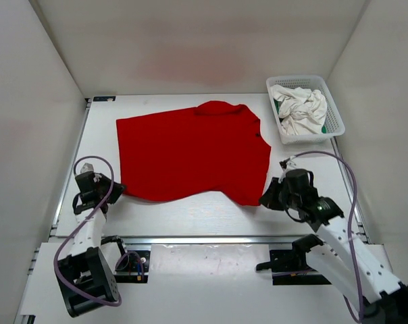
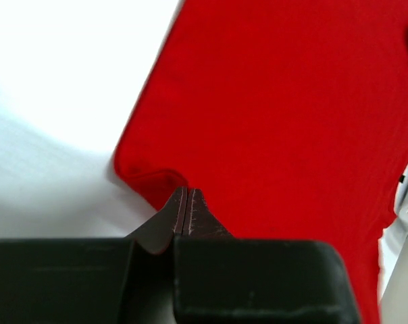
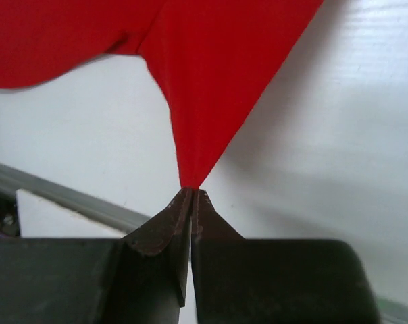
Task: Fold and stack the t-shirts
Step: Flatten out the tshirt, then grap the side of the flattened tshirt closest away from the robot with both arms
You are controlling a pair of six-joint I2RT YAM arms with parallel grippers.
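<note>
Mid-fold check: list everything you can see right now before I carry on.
red t-shirt: one, bright red, spread out mid-table.
white t-shirt: one, white, crumpled in the basket.
green t-shirt: one, green, only a sliver showing under the white one.
basket: one, white mesh, far right corner.
table: one, white.
left fingers: dark, shut on the red t-shirt's near left corner.
right fingers: dark, shut on its near right corner.

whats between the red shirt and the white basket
Nothing: in the top view only a narrow strip of bare table separates the red t-shirt from the basket.
</note>
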